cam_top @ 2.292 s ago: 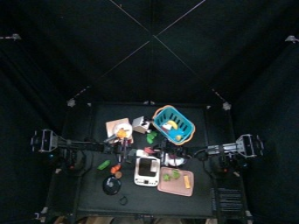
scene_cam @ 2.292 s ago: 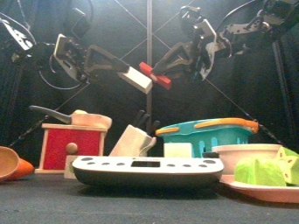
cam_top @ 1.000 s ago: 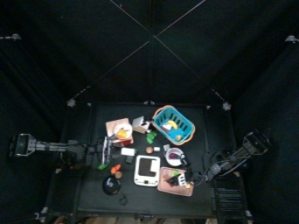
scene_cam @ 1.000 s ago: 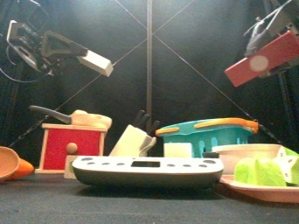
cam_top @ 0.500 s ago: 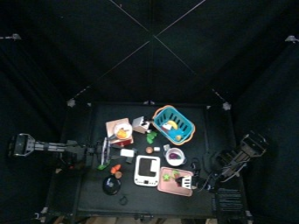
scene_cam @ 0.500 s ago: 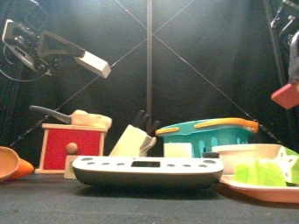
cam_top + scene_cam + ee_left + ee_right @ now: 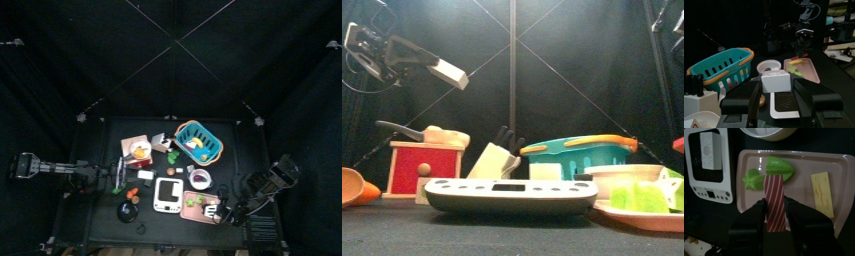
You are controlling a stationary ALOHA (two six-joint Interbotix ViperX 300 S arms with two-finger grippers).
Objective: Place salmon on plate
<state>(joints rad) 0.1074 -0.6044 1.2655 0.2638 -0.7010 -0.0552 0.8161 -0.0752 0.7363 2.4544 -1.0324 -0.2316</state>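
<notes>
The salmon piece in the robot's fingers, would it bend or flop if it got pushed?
Probably not. The salmon sticks out straight from the right gripper without sagging over the pink plate, so it looks like stiff toy food. Its flat sides suggest it would lie still rather than roll.

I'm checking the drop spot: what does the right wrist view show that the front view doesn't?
Right wrist view only: the right gripper holding the salmon strip over the pink plate, beside green pieces and a yellow slice. Front view only: the left gripper holding a white block, and the teal basket. Both: the white scale.
</notes>
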